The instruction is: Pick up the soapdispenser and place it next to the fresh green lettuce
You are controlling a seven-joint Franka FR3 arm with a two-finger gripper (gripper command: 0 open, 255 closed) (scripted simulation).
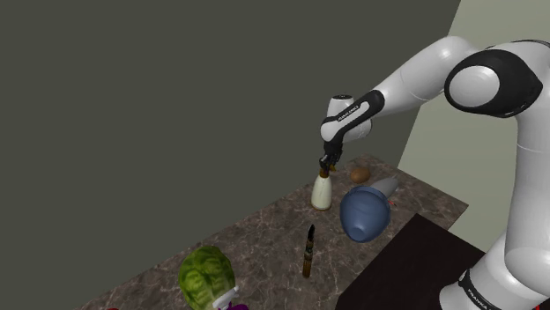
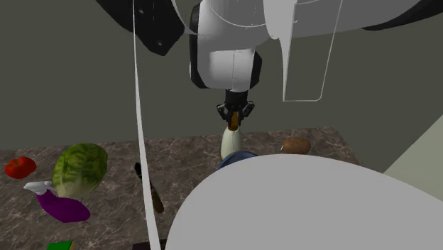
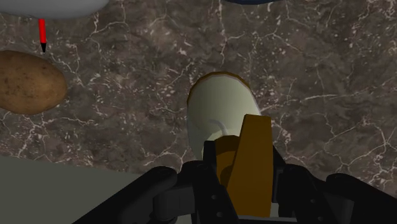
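Here we go: the soap dispenser (image 1: 322, 192) stands upright on the marbled counter (image 1: 264, 231), cream body, brown pump head (image 3: 248, 147) on top. In the shoulder view a potato (image 1: 359, 174) sits at its 2 o'clock and a blue bowl (image 1: 363, 217) at its 4 o'clock, just beside it. The lettuce (image 1: 205, 275) waits well off at 7 o'clock, with a slim dark utensil (image 1: 308, 251) lying between the two.

The gripper (image 1: 327, 164) is straight above the bottle, pointing down, and its black fingers are closed in on the pump head; the wrist view shows the brown cap clasped between them. Whether the base has left the counter I cannot tell.

Handling call: a stiff, smooth bottle, probably light to middling, and top-held like this it could swing or slip out. That narrow pump is the only purchase from above, so a firm squeeze and a level, unhurried carry look wise.

The arm (image 1: 414, 84) reaches from the stand at 4 o'clock up and across toward 10 o'clock, elbow high, wrist bent so the hand hangs vertical
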